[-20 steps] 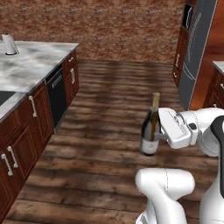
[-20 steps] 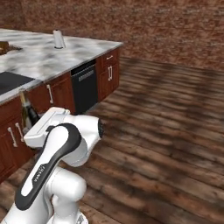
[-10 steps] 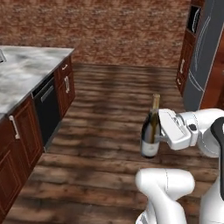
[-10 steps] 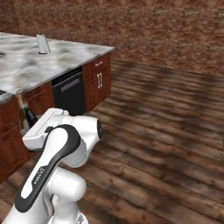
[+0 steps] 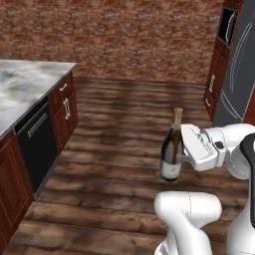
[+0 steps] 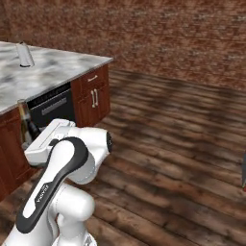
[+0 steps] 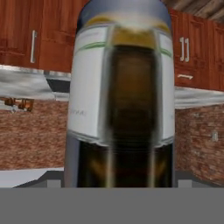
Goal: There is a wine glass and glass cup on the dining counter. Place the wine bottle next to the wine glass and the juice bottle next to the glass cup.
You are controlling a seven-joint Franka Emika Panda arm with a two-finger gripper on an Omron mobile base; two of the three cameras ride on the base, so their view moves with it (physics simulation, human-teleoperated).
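Wine bottle (image 5: 171, 154), slim dark glass with a tan-gold foil neck and a pale label, stands upright in the air above the dark wooden plank floor (image 5: 114, 144), carried at the side of the white arm's two-finger gripper (image 5: 182, 155). The gripper's white hand presses against the bottle's body just below the shoulder, and the jaws are closed on it from the side. In the hand view the bottle's pale label (image 7: 89, 83) and dark glass sit right up against the camera, upside down there, with reddish-brown wooden cabinet doors (image 7: 35, 35) behind it. From the right base view the bottle (image 6: 26, 129) shows just beyond the arm's white gripper hand, its neck rising in front of the cabinets.

To the left stands a white-and-grey marble worktop (image 5: 25, 89) over reddish-brown wooden drawer cabinets (image 5: 63, 109), with a black dishwasher front (image 5: 37, 147) set into them. A small pale grey upright object (image 6: 24, 54) rests on that worktop. A red brick wall (image 5: 124, 35) closes the far side of the room, and a tall dark steel refrigerator (image 5: 239, 69) stands at the right.
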